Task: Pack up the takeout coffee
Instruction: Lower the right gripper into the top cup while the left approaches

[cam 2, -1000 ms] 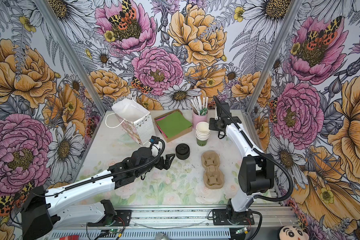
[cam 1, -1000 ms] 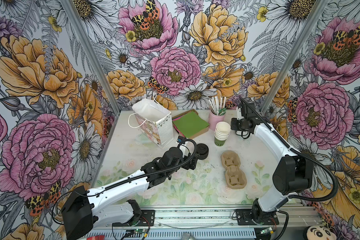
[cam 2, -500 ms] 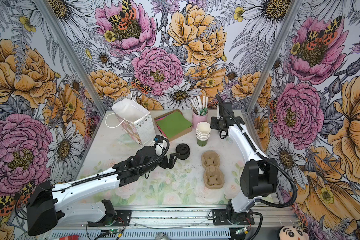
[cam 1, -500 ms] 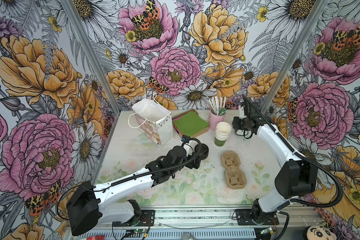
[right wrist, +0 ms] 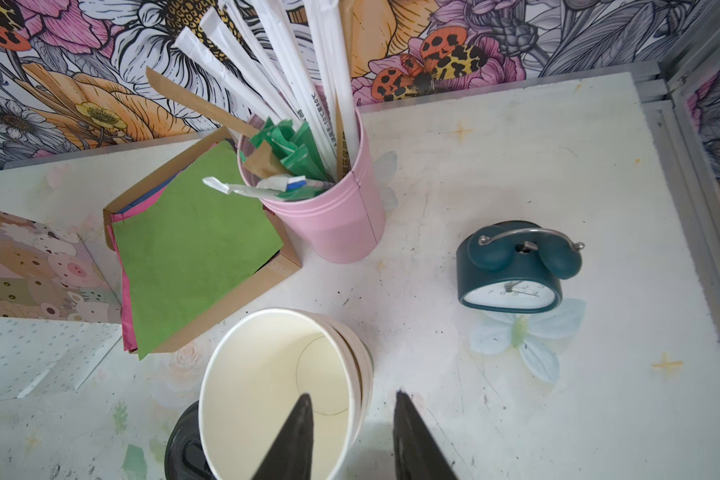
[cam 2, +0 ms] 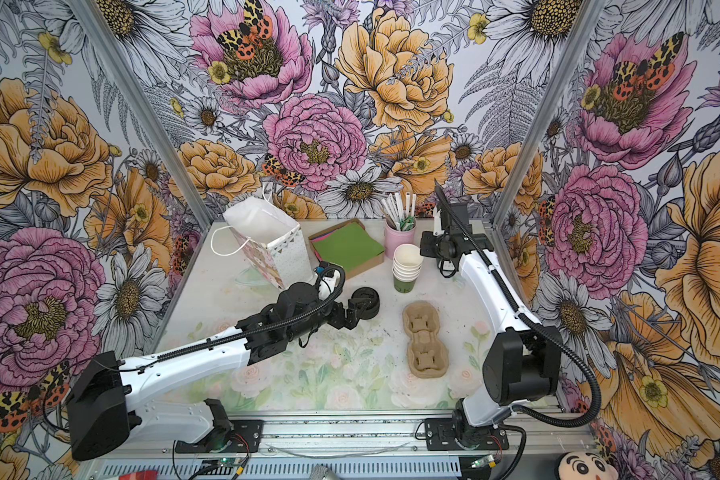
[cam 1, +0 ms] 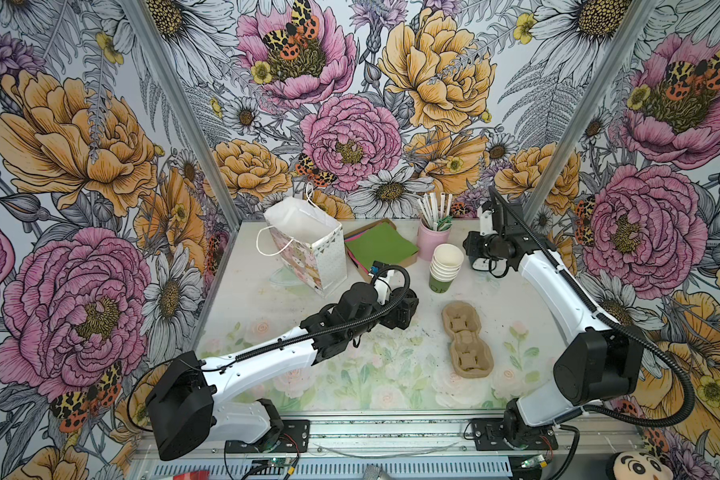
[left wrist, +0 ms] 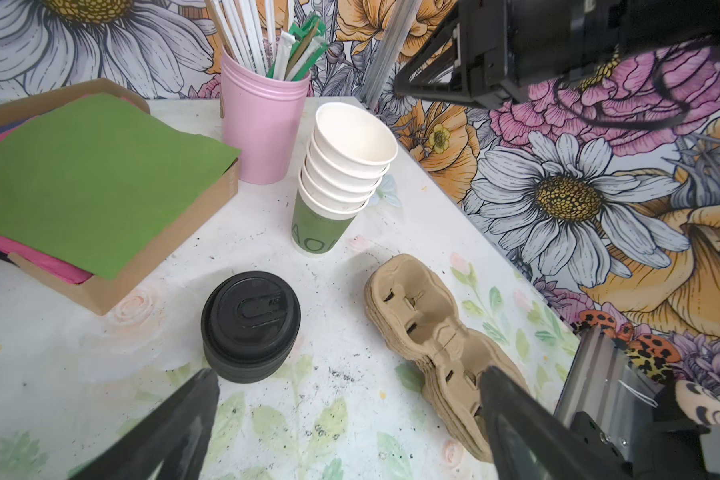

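If the table (cam 1: 242, 324) is read from above as a clock face, with 12 at the back wall and 6 at the arm bases, the nearest thing is the brown pulp cup carrier (cam 1: 466, 340), lying flat at 4 o'clock with 2 sockets showing.

Close to the centre, the left gripper (left wrist: 348, 376) reaches in from 7 o'clock, its jaws spread wide around nothing. In the left wrist view the pile of black lids (left wrist: 250, 324) sits on the table just beyond 1 fingertip (left wrist: 200, 388), apart from it.

At 1 o'clock stands the stack of lidless paper cups (cam 1: 445, 266), white inside, the lowest one green outside. The right gripper (right wrist: 352, 397) hangs over that stack with its jaws part-way apart. In the right wrist view 1 fingertip (right wrist: 298, 424) shows against the white inside of the top cup and the other outside its rim; whether either touches the cup I cannot tell.

Where the takeout coffee is I cannot tell: the cups in view are in the stack and the lids in their pile, near each other but apart.

Farther back, a dark blue alarm clock (right wrist: 512, 270) stands at 2 o'clock. A pink cup of wrapped straws (cam 1: 431, 243) stands just behind the stack. A cardboard tray of napkins (cam 1: 381, 247), green on top, lies at 12, and a patterned gift bag (cam 1: 308, 249) stands open at 11 o'clock.
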